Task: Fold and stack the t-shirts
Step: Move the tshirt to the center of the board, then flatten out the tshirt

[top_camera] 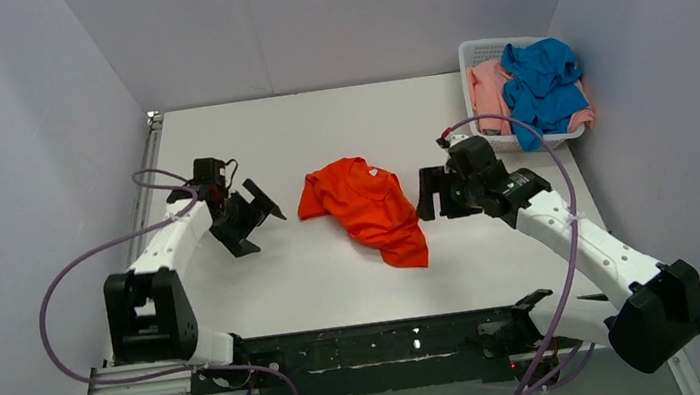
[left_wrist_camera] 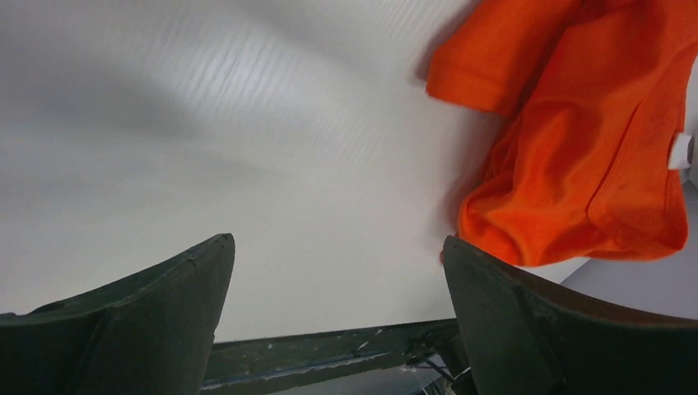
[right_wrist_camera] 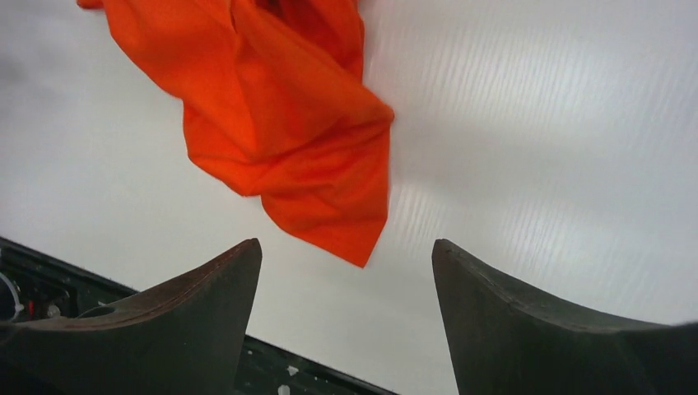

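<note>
Orange-red t-shirt (top_camera: 368, 210) crumpled on table (top_camera: 248, 139), between the tools. Left tool (top_camera: 252, 214) wide, empty; shirt ahead, well apart. Right tool (top_camera: 431, 195) wide, empty; shirt just ahead. Best next: pinch opposite edges low, spread flat before folding.

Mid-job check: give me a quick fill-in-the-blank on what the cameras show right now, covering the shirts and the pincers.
1. The crumpled t-shirt on the table between the arms is coloured ____.
2. The blue t-shirt lies over the pink t-shirt in the white ____.
3. The left pincer and the right pincer both stand ____, holding nothing.
Missing words: orange; basket; open.
</note>
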Robot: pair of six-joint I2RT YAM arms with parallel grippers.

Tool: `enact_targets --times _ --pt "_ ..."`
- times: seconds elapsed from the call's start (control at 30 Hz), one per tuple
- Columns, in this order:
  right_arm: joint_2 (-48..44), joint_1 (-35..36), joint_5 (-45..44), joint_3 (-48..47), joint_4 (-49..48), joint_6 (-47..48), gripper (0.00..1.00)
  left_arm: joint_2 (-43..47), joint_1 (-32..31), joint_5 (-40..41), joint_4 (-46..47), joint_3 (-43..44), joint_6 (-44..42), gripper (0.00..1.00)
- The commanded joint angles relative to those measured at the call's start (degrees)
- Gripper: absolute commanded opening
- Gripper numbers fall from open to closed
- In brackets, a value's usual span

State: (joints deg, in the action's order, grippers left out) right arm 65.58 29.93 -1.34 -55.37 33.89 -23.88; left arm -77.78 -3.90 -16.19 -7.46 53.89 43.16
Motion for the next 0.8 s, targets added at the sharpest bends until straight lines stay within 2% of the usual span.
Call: enact_targets --times 0.0,0.1,0.3,0.5,0.57,0.6,0.67,0.73,0.77 --pt "-2.91 0.29 8.01 8.29 -6.86 -3.92 0.83 -14.47 -2.18 -2.39 1.85 8.87 -0.66 1.00" --pt "-3.98 0.65 9.77 12.88 -10.07 -6.06 0.82 -22.80 -3.86 -3.44 3.07 14.14 -1.60 1.00" --pt "-0.61 0.78 7.00 14.77 -11.33 -5.76 0.80 -35.42 -7.20 -2.96 0.49 23.47 -5.23 0.75" --pt "3.73 0.83 8.08 14.77 -13.61 -6.67 0.75 -38.76 -10.68 -1.68 0.91 24.35 -6.80 0.68" --pt "4.44 0.83 8.47 15.18 -13.93 -6.54 0.74 -39.87 -11.89 -1.39 0.53 25.51 -7.48 0.60" --pt "4.73 0.83 8.21 15.53 -13.98 -6.43 0.74 -40.43 -12.30 -1.13 0.14 26.21 -7.63 0.53" --pt "5.30 0.83 7.57 16.29 -14.44 -6.49 0.74 -41.98 -13.09 -0.12 -0.67 27.46 -7.77 0.33" --pt "5.90 0.83 8.33 17.00 -15.58 -6.48 0.73 -43.03 -13.62 1.09 -1.71 28.86 -7.77 0.02" --pt "6.29 0.83 8.98 17.29 -16.06 -6.53 0.73 -43.24 -13.71 1.84 -2.46 29.22 -7.47 0.00"
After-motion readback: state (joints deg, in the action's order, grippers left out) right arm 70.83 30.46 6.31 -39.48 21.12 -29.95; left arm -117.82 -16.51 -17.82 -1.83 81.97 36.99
